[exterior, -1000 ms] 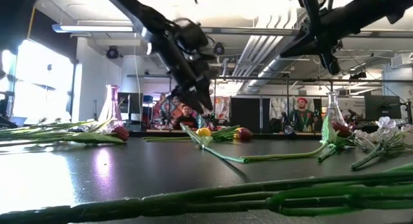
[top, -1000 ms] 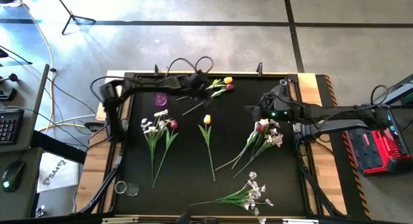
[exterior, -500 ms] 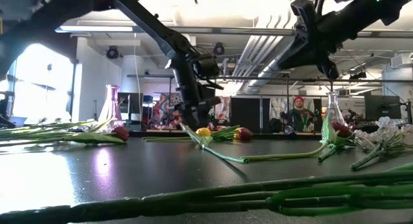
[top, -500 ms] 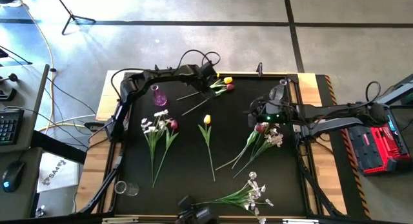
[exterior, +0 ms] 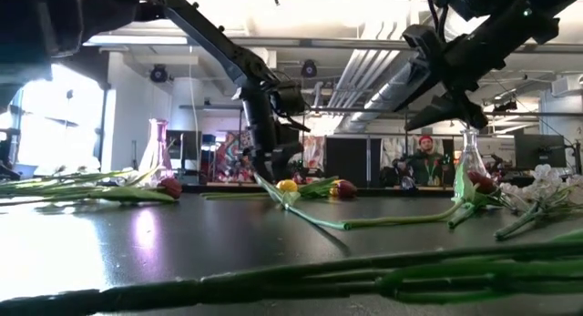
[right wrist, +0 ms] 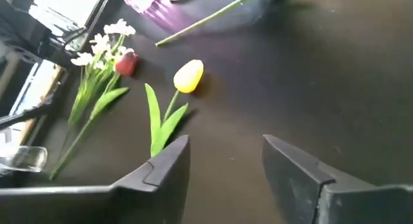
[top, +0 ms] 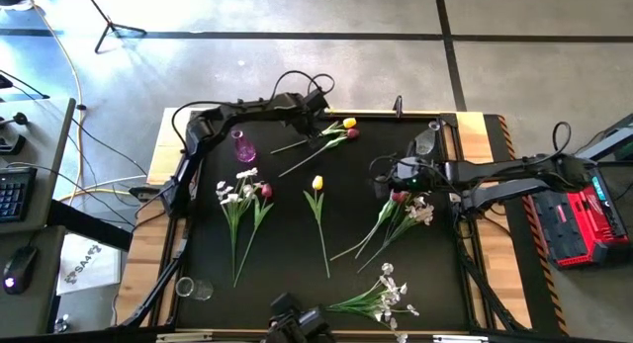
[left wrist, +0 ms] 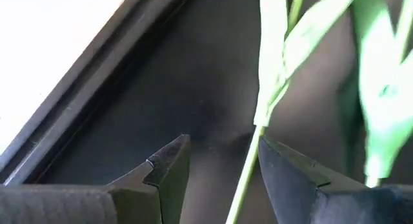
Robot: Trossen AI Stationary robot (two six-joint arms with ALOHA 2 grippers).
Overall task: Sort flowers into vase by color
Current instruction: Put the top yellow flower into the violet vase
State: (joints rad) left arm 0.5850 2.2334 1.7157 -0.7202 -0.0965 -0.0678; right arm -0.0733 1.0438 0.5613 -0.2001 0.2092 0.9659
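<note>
My left gripper (top: 316, 118) is open at the table's far edge, pointing down over the stems of a yellow tulip (top: 349, 123) and a dark red tulip (top: 353, 133) lying there. In the left wrist view one green stem (left wrist: 248, 162) runs between its fingers (left wrist: 222, 146). My right gripper (top: 388, 178) is open and empty, above the table beside a bunch of red tulip and white blossoms (top: 404, 210). Its wrist view (right wrist: 226, 143) shows a lone yellow tulip (right wrist: 188, 75). A pink vase (top: 240, 147) stands far left and a clear vase (top: 427, 140) far right. My left gripper's open fingers stand on either side of the green stem (left wrist: 253, 150), coming from above and lying across it. The stem lies on the table. I cannot tell whether a finger touches it.
A bunch of white blossoms with a red tulip (top: 242, 200) lies at the left, and a white spray (top: 381, 299) lies near the front edge. A clear glass (top: 193, 287) lies at the front left. A raised rim (top: 465, 234) frames the black mat.
My left gripper has gone toward the far edge and down onto the tulip stems, turning from slanted to pointing straight down. My right gripper has shifted a little toward the table's left, near the red tulip bunch. No flower has moved.
</note>
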